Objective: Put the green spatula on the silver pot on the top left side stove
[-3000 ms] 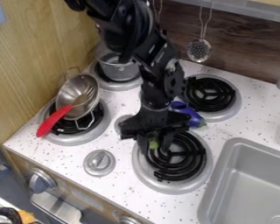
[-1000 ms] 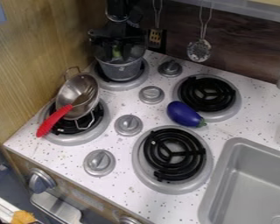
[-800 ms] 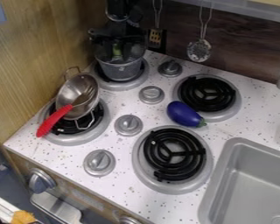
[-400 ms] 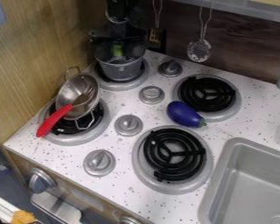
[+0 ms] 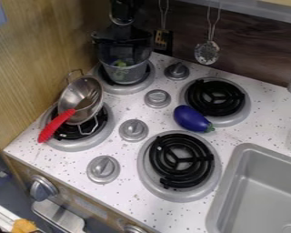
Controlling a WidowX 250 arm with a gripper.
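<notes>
Pot (image 5: 127, 76) holds something green (image 5: 119, 63) (claw (image 5: 121, 47) above).

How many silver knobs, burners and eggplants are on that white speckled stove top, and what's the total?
Round silver knobs: 4
Black coil burners with silver rings: 4
Purple toy eggplant: 1
Total: 9

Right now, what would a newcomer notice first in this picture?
Probably the red-handled utensil, lying across the silver strainer-like pan on the left front burner. Next, the glossy purple eggplant, beside the right rear burner. Then the black gripper above the grey pot at the upper left, with something green inside.
</notes>
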